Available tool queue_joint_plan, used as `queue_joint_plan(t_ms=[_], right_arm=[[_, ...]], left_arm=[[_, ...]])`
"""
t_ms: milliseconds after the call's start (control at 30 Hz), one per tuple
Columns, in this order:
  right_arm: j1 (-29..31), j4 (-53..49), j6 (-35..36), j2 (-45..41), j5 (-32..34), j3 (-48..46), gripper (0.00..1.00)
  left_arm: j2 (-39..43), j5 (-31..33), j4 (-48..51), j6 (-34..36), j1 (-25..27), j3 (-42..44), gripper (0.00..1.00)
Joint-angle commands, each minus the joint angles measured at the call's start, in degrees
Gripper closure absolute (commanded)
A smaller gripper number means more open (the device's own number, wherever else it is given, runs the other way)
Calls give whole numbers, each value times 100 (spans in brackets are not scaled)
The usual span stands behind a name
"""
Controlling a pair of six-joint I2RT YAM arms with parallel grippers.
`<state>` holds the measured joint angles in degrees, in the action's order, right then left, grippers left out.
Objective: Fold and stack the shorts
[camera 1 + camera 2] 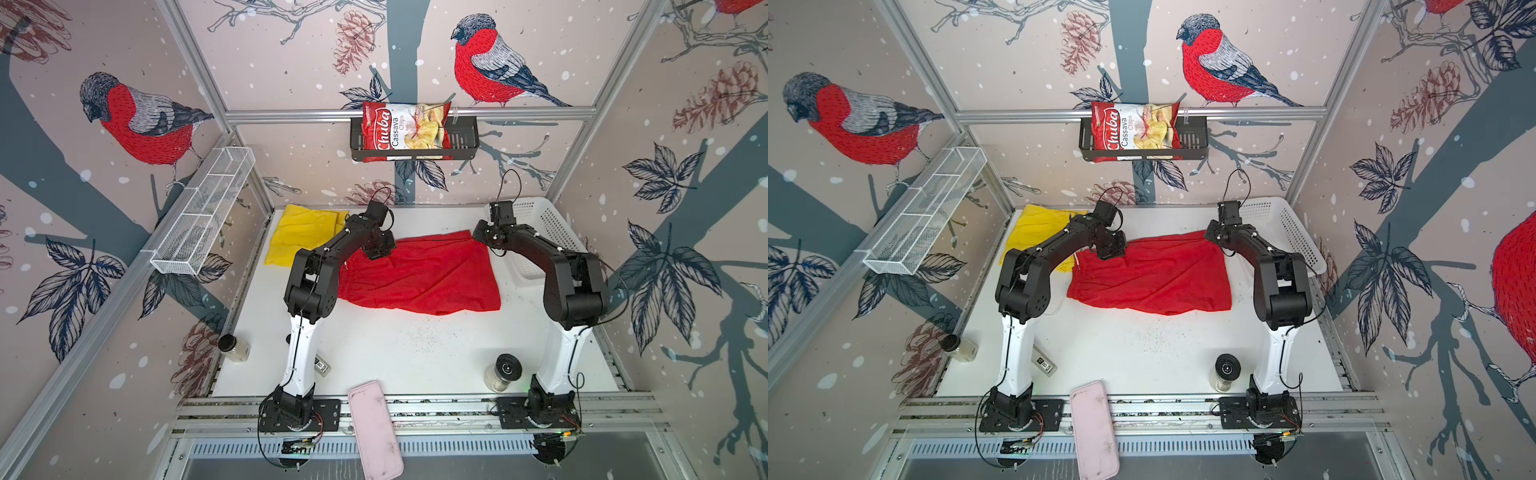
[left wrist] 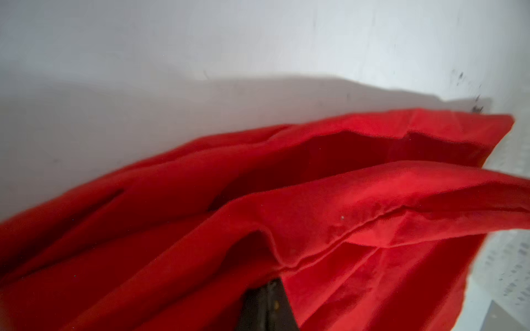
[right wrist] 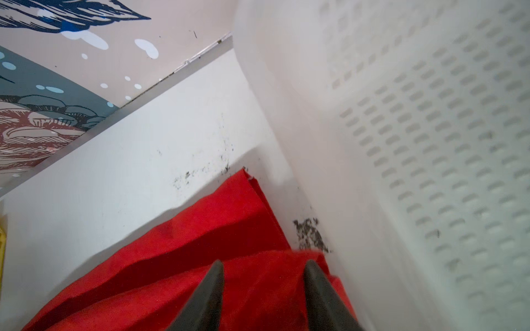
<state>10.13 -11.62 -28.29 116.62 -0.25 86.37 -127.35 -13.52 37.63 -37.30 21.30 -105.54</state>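
The red shorts [image 1: 419, 276] [image 1: 1150, 276] lie spread and creased across the middle of the white table in both top views. The yellow shorts [image 1: 299, 237] [image 1: 1034, 228] lie flat at the back left, partly under the left arm. My left gripper [image 1: 378, 249] [image 1: 1111, 249] is at the red shorts' back left corner. In the left wrist view its fingers [image 2: 268, 298] are pressed together with red fabric [image 2: 286, 217] bunched over them. My right gripper [image 1: 482, 235] [image 3: 264, 263] stands open over the red shorts' [image 3: 200, 229] back right corner, its jaws apart above the cloth.
A white perforated basket [image 1: 540, 224] [image 3: 430, 143] stands at the back right, close beside the right gripper. A chips bag [image 1: 405, 126] sits in a black wall basket. A jar [image 1: 235, 347], a grinder [image 1: 505, 370] and a pink tray [image 1: 374, 428] are near the front. Dark crumbs [image 1: 419, 336] dot the table.
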Motion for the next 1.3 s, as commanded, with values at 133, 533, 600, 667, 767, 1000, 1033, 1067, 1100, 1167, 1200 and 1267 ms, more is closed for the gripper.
queue_joint_plan(t_ms=[133,533,600,667,767,1000,1033,1067,1100,1167,1200,1267], right_arm=[[118,-92,283,199,-125,707,49],[1456,1104,929,-2359,1950,-1449,42],[1695,1244,863,-2582,2470,-1790,48],[1754,1100,704,-2571,2420,-1881,58],[1748,903,265,-2227,2241,-1905,57],[1960,330,-160,-911,1467,-1179,44],[1999,173,-183,-813,1449,-1072,44],[2055,81,-206,-782,1457,-1056,43],[2096,71,-242,-829,1442,-1161,41],[2126,81,-368,-1031,1382,-1484,39],[2130,57,-445,-1168,1353,-1705,38],[2125,-46,-573,-1425,1352,-2095,37]], left_arm=[[433,-226,-474,-59,-150,25,100],[4399,1158,-2298,475,-139,3395,96],[4865,1256,-2415,576,-144,3902,93],[5221,1253,-2489,653,-141,4281,95],[5671,1342,-2675,512,-128,4802,97],[5732,1918,-2828,130,48,5704,84],[5691,2066,-2801,76,84,5766,76],[5656,2132,-2802,-17,102,5872,65],[5643,2129,-2878,-93,102,6000,55],[5584,2070,-3079,-199,111,6292,44],[5532,2073,-3132,-230,120,6397,41],[5424,2136,-3198,-243,146,6537,37]])
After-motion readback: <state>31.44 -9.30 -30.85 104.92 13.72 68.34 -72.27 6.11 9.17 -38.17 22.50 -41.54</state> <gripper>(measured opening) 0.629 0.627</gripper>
